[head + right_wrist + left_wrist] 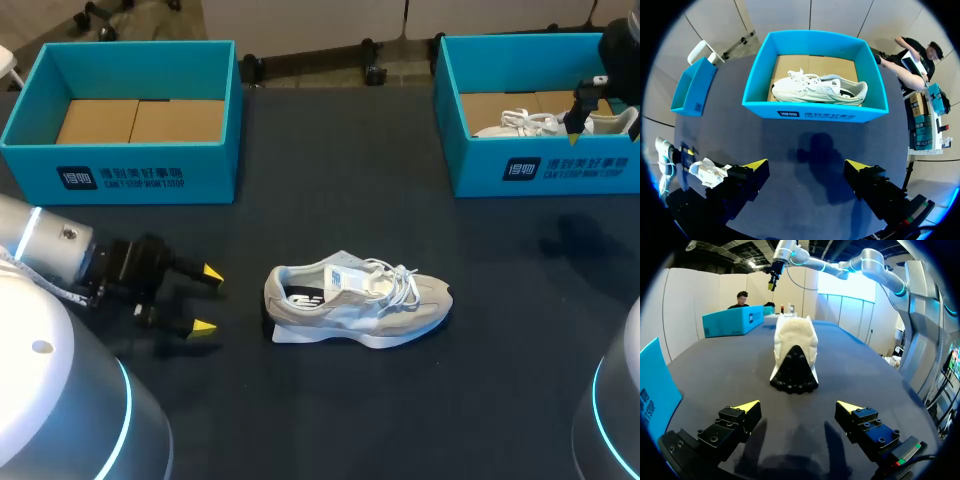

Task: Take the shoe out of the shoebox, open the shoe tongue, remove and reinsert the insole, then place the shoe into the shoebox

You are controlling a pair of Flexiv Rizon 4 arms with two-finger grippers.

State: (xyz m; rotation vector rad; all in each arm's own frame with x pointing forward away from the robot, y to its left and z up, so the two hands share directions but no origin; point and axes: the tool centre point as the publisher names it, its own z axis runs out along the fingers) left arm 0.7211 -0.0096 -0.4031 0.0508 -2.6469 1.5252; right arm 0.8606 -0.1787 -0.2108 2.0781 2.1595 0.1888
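1. Head view: two teal shoeboxes and two shoes. The left shoebox [120, 165] holds no shoe; the right shoebox [545, 165] holds the boxed shoe [515, 124]. The loose shoe [355, 300] stands on its sole mid-table, near the left gripper [208, 299].
2. Left wrist view: the loose shoe sits ahead of the spread, empty jaws, heel toward them, untouched.
3. Right wrist view: the right gripper [807, 165] hangs with jaws released; the boxed shoe lies beyond them.

a dark matte table [330, 400] spans the view, faint shadows on it.
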